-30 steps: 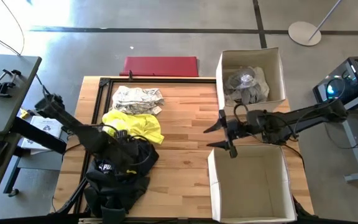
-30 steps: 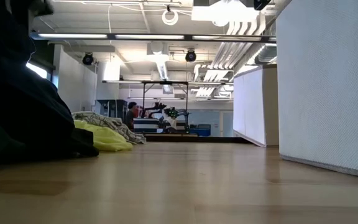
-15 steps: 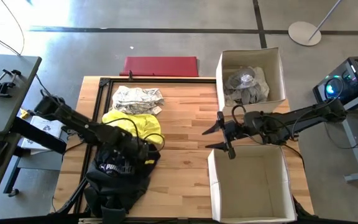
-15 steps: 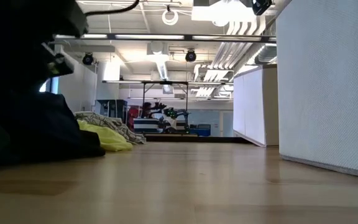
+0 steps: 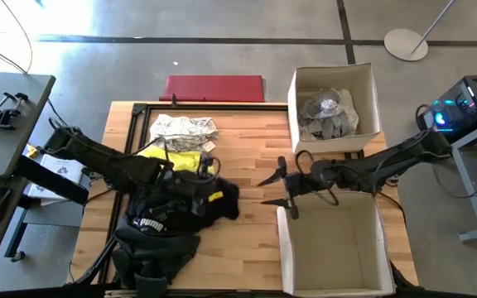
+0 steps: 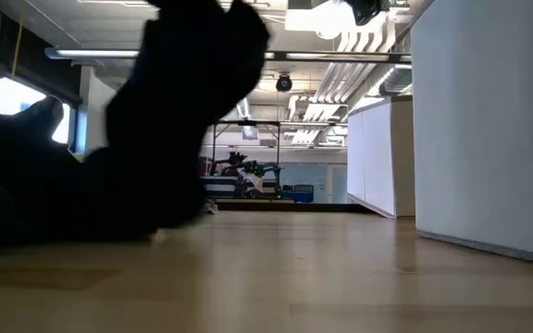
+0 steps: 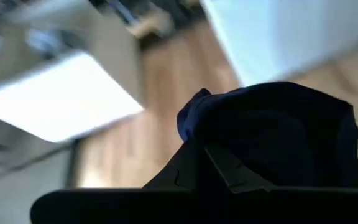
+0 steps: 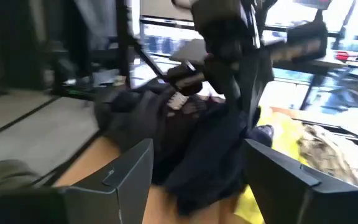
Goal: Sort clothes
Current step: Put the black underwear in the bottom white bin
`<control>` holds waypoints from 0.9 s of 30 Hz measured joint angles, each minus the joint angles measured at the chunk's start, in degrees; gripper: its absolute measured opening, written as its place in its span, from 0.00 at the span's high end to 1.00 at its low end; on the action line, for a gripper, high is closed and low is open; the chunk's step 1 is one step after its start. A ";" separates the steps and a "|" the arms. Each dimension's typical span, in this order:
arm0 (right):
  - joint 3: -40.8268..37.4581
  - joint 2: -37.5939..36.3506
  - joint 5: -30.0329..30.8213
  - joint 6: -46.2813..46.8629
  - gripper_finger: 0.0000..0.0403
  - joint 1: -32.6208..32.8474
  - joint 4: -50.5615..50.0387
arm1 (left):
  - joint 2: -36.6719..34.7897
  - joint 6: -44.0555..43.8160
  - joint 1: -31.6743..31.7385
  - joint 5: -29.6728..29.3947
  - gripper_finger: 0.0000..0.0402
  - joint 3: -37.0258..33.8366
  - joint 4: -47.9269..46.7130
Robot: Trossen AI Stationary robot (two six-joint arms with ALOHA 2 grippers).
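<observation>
A dark garment (image 5: pixel 190 211) is pinched by the left gripper (image 5: pixel 208 195), fingers pressed together, above the table (image 5: pixel 247 157) beside the neon yellow garment (image 5: pixel 180 160). The right gripper (image 5: pixel 273 189) is held spread between the two boxes (image 5: pixel 335 244), empty. A patterned garment (image 5: pixel 182 130) lies near the table's far edge

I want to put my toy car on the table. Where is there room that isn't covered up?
Bare wood lies in the table's middle: between the dark garment held by the left gripper and the near box, and between the patterned garment and the far box. The left side is crowded with clothes, and the open right gripper hovers by the near box.
</observation>
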 joint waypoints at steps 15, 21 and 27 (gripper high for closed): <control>17.12 12.39 6.33 4.90 0.33 -4.85 -14.44 | -0.35 9.46 1.74 -1.13 1.00 0.04 18.33; 23.10 20.65 2.51 4.35 0.40 -6.75 -14.75 | -0.35 11.52 1.30 0.85 1.00 0.04 21.37; 25.58 23.04 5.57 2.08 0.83 -6.72 -11.67 | -0.68 14.77 -0.45 -4.19 1.00 0.04 22.33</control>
